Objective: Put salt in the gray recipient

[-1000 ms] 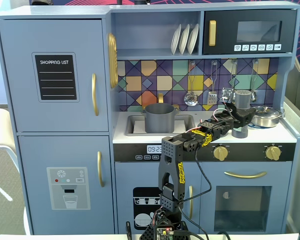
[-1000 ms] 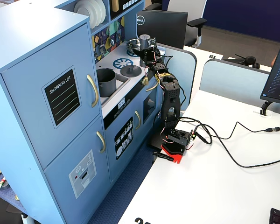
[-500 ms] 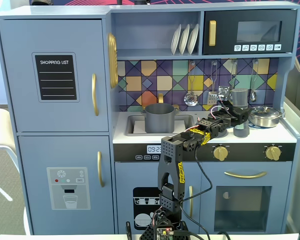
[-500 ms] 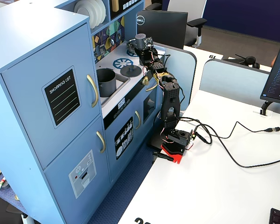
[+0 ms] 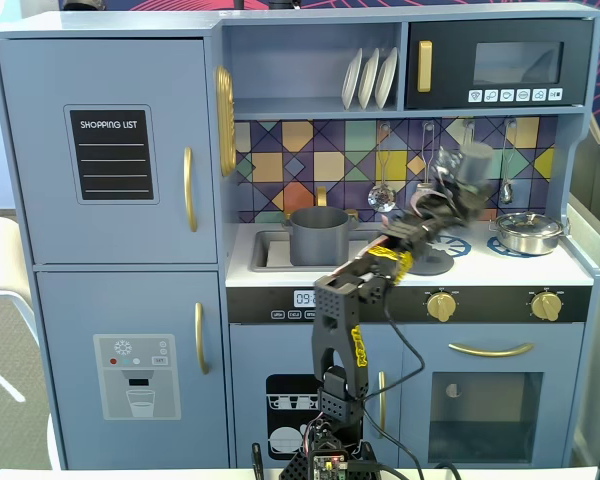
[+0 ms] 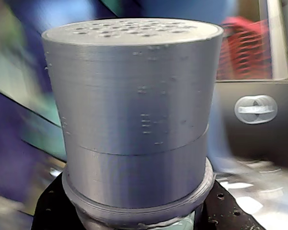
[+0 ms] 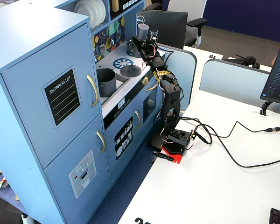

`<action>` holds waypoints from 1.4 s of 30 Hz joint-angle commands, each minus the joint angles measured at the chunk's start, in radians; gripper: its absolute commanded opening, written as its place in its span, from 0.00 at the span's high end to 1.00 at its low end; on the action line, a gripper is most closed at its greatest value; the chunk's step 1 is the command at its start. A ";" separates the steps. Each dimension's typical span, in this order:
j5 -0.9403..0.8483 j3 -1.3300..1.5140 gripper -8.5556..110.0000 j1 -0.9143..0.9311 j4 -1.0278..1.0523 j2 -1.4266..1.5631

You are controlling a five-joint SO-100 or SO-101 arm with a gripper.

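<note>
The salt shaker fills the wrist view, a gray cylinder with a perforated top, held upright between my black jaws. In a fixed view the shaker is in the air above the stovetop, right of the gray recipient, a dark gray pot with side handles in the sink. My gripper is shut on the shaker. In another fixed view the shaker is high over the counter, right of the pot. The pale green label shows only as a sliver at the bottom of the wrist view.
A flat gray lid with a knob lies on the stovetop under the arm. A shiny silver pan stands at the right. Utensils hang on the tiled back wall. The arm's base stands on the white desk.
</note>
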 commanded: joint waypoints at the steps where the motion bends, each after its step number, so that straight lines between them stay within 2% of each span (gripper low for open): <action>1: 0.402 -0.107 0.93 -0.121 0.213 0.225; 7: 0.828 -0.069 0.93 -0.410 0.518 0.396; 12: 1.278 -0.097 0.93 -0.604 0.591 0.417; 17: 1.776 -0.107 0.93 -0.657 0.606 0.368; 23: 2.089 -0.114 0.93 -0.690 0.595 0.351; 26: 2.223 -0.114 0.93 -0.713 0.577 0.351; 30: 2.316 -0.114 0.93 -0.773 0.494 0.344; 33: 2.324 -0.141 0.93 -0.821 0.419 0.327; 42: 2.307 -0.209 0.93 -0.856 0.390 0.295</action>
